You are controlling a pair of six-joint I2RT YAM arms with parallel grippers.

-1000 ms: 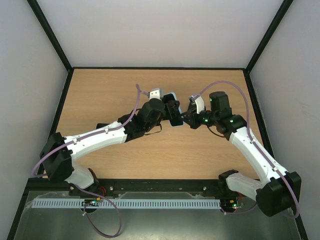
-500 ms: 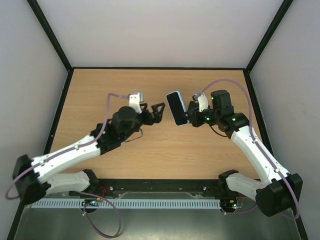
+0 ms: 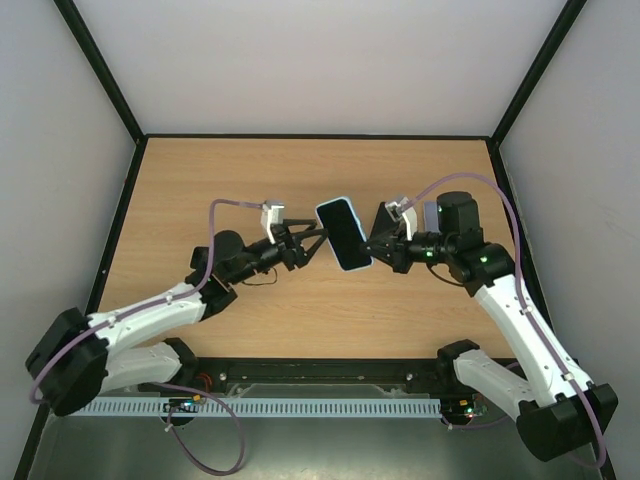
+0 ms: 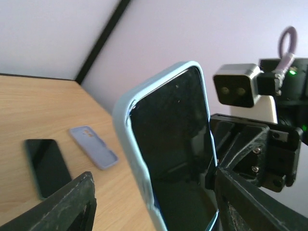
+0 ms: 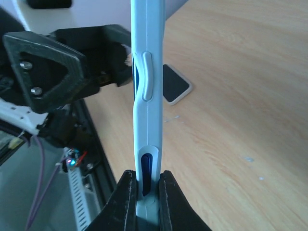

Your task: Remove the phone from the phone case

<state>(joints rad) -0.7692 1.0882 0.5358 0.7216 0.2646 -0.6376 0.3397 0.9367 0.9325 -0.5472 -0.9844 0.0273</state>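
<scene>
The right gripper (image 5: pixel 143 184) pinches the blue phone case (image 5: pixel 147 57), with the phone (image 4: pixel 175 159) inside. The left gripper (image 3: pixel 315 242), jaws wide, has come back beside it.

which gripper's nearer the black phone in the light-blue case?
Right. The right gripper is shut on the black phone in its light-blue case; the left gripper is open, fingers either side of it.

Top view: whether the left end effector (image 3: pixel 312 238) touches the phone case (image 3: pixel 345 234) is too small to tell. Left wrist view: lower end of case and phone (image 4: pixel 173 144) cut by bottom edge; fingers (image 4: pixel 62 204) either side blurred, cropped too. Right wrist view: case top runs off upper edge; right end effector (image 5: pixel 143 192) clipped below; dark flat item (image 5: pixel 175 85) right of case partly hidden behind it, unidentifiable.
</scene>
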